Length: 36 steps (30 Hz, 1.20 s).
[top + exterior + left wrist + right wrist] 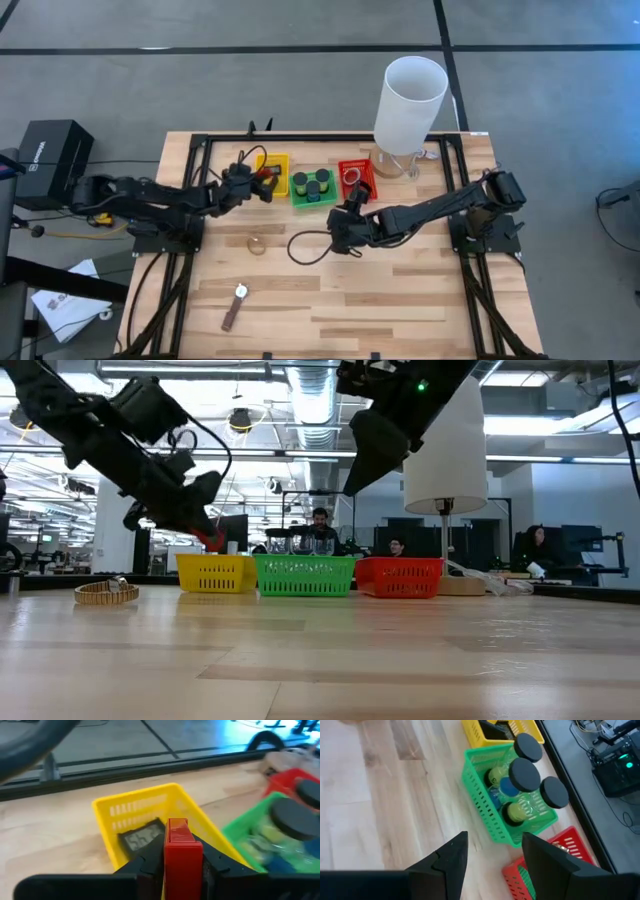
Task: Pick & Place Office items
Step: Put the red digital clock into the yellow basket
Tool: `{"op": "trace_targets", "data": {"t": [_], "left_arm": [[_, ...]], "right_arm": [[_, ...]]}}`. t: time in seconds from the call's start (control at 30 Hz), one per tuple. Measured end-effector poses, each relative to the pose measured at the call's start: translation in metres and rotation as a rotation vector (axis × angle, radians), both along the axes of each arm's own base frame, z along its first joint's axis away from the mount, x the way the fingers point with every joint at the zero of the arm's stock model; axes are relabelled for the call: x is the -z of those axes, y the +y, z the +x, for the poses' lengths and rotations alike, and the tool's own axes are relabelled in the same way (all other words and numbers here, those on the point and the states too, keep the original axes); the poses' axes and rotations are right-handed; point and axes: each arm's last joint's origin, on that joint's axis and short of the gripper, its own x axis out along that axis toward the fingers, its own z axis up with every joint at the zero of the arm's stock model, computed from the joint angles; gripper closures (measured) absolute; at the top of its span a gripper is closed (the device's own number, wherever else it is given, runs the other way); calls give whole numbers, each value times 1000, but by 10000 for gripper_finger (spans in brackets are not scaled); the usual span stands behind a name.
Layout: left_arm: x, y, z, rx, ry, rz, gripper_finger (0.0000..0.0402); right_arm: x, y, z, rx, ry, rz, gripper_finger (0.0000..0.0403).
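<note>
the left gripper (182, 865) hangs over the yellow tray (145, 807), its fingers closed on a red block (181, 851), a glossy flat-sided rectangle held upright between them. in the tray lies a black rectangle (141, 839) with a grey display face. the right gripper (492, 852) hovers above the table (400, 290) near the green tray (485, 800), fingers spread and empty. that tray holds three jars with dark round lids (524, 772). a ring (257, 243) and a brown strip (232, 316) lie loose on the table.
</note>
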Motion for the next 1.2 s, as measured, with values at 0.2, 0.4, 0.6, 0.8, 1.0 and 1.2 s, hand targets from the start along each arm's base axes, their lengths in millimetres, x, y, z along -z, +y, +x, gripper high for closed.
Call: {"op": "trace_targets", "data": {"t": [0.2, 0.4, 0.6, 0.8, 1.0, 1.2], "left_arm": [[11, 20, 4, -63, 15, 8, 356], [17, 32, 13, -9, -19, 33, 312], [27, 39, 13, -23, 31, 30, 265], [28, 39, 13, -27, 31, 27, 256], [29, 39, 13, -6, 67, 47, 250], [29, 39, 13, 28, 128, 82, 220]], "right_arm": [[0, -6, 1, 19, 1, 0, 225], [0, -6, 1, 18, 2, 1, 226], [0, -5, 1, 14, 3, 4, 226], [1, -4, 1, -17, 14, 53, 226], [1, -3, 1, -27, 17, 68, 226], [1, -3, 1, -28, 17, 69, 226]]}}
